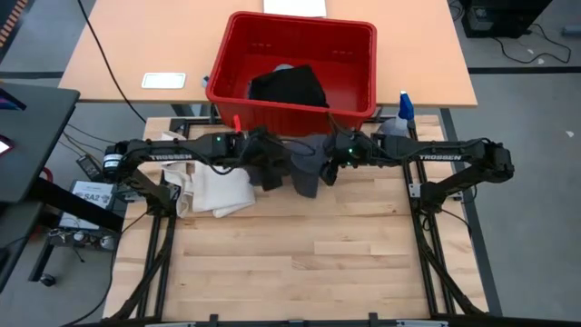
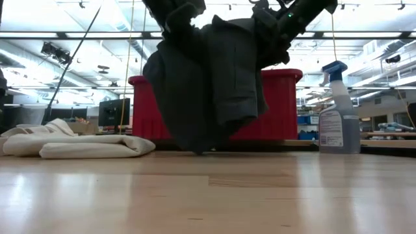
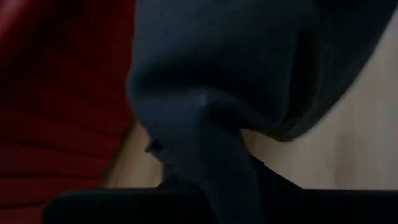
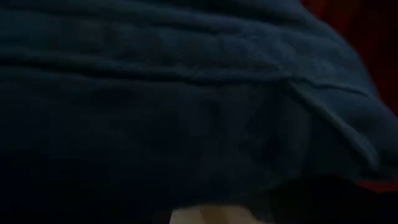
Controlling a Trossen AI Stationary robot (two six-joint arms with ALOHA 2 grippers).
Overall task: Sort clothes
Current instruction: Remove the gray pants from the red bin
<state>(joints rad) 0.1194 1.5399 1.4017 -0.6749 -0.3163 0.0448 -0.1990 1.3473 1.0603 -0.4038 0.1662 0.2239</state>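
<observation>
The dark charcoal-grey shorts (image 1: 298, 174) (image 2: 208, 84) hang between my two grippers over the far middle of the table, just in front of the red basket (image 1: 354, 54). My left gripper (image 1: 260, 156) (image 2: 179, 14) is shut on their left upper part. My right gripper (image 1: 325, 163) (image 2: 276, 29) is part open around their right upper part. A black piece (image 1: 289, 88) lies inside the basket. In both wrist views the grey cloth fills most of the picture. My left gripper holds a bunched fold of the shorts' upper edge (image 3: 211, 155), coming slantwise from above and from the table's left. The cloth hangs slack below it. The lower end (image 2: 201, 149) reaches down to the tabletop; I cannot tell whether it touches. My right gripper is part open around the shorts' upper right part (image 2: 260, 39), coming slantwise from above and from the table's right. The cloth itself (image 4: 186, 93) hides the place of contact. The shorts hang below the fingers in loose folds.
A folded cream-white tote bag (image 1: 218, 191) (image 2: 84, 144) lies on the table's left. A spray bottle (image 1: 404, 109) (image 2: 338, 110) stands at the far right, beside the basket. The table's near half (image 1: 290, 263) is bare wood.
</observation>
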